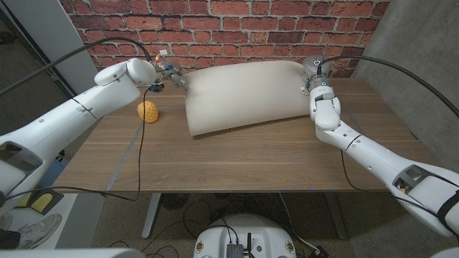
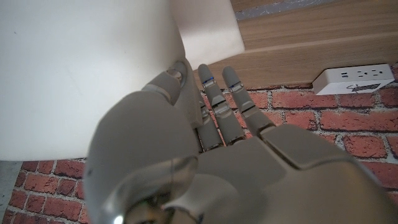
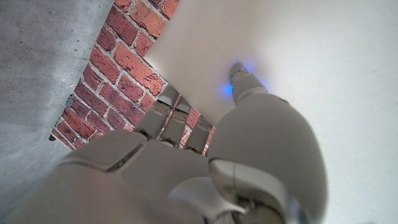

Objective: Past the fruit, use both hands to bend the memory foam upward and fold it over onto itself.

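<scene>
Cream memory foam lifted, left hand and right hand gripping its far corners, yellow fruit beside.

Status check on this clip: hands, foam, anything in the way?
Left hand and right hand each grip an end of the cream memory foam slab, far edge raised. Yellow fruit sits clear, left of it.

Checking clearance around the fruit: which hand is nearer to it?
Left. The left hand is at the foam's edge just beyond the yellow fruit; the right hand is across the foam.
</scene>
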